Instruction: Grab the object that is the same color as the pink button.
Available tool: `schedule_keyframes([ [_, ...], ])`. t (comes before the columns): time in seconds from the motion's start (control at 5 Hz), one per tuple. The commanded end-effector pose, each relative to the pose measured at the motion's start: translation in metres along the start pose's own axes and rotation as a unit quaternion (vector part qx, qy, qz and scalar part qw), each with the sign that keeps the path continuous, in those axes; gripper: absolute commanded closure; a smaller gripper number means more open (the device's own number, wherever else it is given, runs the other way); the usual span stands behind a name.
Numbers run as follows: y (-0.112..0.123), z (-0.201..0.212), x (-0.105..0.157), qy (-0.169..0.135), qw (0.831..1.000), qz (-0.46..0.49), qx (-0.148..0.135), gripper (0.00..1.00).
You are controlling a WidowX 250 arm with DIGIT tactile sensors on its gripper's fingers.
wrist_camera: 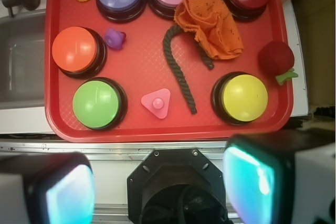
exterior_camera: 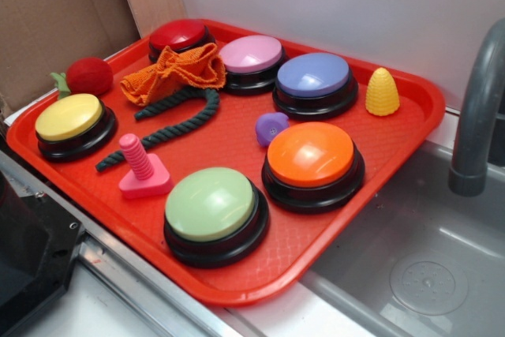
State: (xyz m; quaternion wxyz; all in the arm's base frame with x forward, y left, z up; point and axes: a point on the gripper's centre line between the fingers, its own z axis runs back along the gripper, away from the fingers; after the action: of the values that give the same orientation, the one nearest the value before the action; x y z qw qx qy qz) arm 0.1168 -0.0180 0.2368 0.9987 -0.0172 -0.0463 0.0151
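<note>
A steel sink (exterior_camera: 442, 274) with a grey faucet (exterior_camera: 477, 108) sits beside the surface that carries a large red tray (exterior_camera: 410, 128). My tool (wrist_camera: 157, 187) hangs above the tray's near edge in the wrist view, its two pale fingers (wrist_camera: 252, 182) spread wide apart and holding nothing.

Six dome buttons on black bases stand on the tray. The green button (exterior_camera: 210, 204) and orange button (exterior_camera: 311, 155) are near the front, the yellow button (exterior_camera: 69, 117) at one side, and along the back run the red button (exterior_camera: 178, 35), the pink button (exterior_camera: 251, 54) and the purple-blue button (exterior_camera: 313, 75).

A crumpled orange cloth (exterior_camera: 175, 73) lies against the red and pink buttons, covering part of a dark green rope (exterior_camera: 170, 122) that curves across the middle of the tray. A red toy fruit (exterior_camera: 87, 76) with a green stem rests at the tray's rim near the yellow button.

The pink toy bolt (exterior_camera: 142, 167) stands upright on its flat triangular base, between the yellow and green buttons, just beside one end of the rope, well clear of my tool. A yellow toy corn (exterior_camera: 382, 92) stands in the back corner. A small purple lump (exterior_camera: 271, 128) lies between the orange and purple-blue buttons.
</note>
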Motion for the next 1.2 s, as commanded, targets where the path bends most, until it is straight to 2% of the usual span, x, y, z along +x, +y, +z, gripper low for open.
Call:
schedule_keyframes([
  [0.0,0.0,0.0,0.0,0.0,1.0,0.0,0.0,0.0],
  [0.2,-0.001,-0.023,-0.001,-0.04,0.996,0.081,-0.002,0.0],
  [0.4,0.0,-0.05,-0.001,-0.047,0.981,0.188,-0.023,0.0],
  [0.6,0.002,-0.08,0.003,-0.073,0.955,0.287,-0.016,0.0],
  [0.8,0.009,-0.106,0.005,-0.055,0.927,0.37,-0.001,0.0],
  [1.0,0.01,-0.138,0.012,-0.081,0.899,0.43,0.031,0.0],
])
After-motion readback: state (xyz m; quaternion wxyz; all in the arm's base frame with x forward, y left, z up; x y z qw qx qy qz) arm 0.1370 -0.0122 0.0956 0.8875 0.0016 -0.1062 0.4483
